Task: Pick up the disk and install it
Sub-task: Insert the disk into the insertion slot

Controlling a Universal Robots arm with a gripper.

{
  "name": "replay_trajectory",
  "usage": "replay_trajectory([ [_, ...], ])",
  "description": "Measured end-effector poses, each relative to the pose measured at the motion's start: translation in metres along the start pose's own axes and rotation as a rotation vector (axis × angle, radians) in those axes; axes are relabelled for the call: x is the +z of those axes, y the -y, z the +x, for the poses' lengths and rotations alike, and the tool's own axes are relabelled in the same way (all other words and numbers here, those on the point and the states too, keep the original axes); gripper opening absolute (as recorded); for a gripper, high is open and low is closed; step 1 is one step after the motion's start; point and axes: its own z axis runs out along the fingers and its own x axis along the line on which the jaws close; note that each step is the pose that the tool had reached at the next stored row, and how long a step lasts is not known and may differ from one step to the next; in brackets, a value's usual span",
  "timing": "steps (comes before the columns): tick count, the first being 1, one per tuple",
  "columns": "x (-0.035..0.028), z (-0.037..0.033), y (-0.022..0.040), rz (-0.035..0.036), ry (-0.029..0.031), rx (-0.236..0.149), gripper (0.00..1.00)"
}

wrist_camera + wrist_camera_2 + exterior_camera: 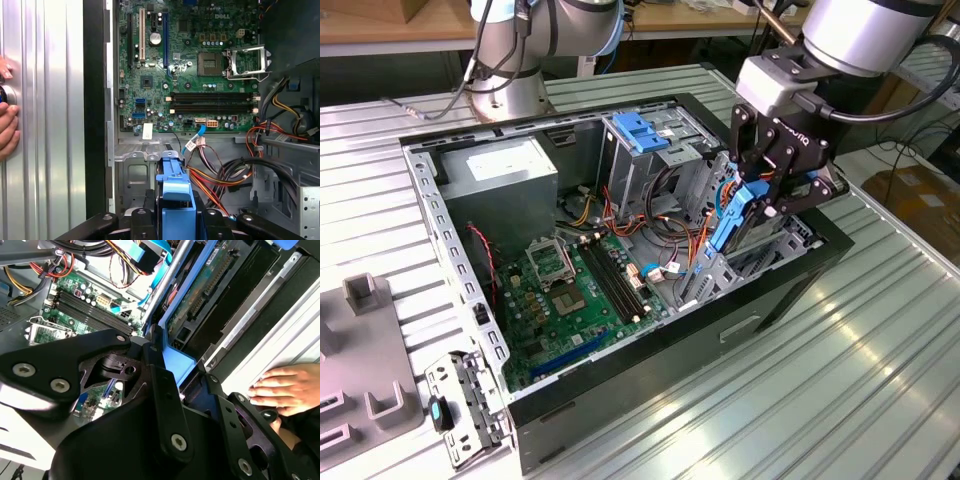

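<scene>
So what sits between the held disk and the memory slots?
In the first wrist view, a grey metal ledge and a light-blue cable lie between the disk and the memory slots.

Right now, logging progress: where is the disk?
At the exterior view's right, the gripper holds the disk at the computer case rim, beside the cables.

The exterior view is looking down from high across the counter (860, 380), taking in the whole open computer case (650, 390). Both wrist views are looking from close by, sharing the motherboard (85, 300) (200, 75) and the disk (175, 192) clamped in the pincer (176, 225).
</scene>
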Motion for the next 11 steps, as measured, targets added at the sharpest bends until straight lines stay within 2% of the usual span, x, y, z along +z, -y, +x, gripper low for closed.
replay_trajectory([
  [6, 0.0077, 0.0001, 0.0, 0.001, -0.0002, 0.0, 0.37],
  [11, 0.0085, 0.0001, 0.0, 0.0011, -0.0001, 0.0, 0.38],
])
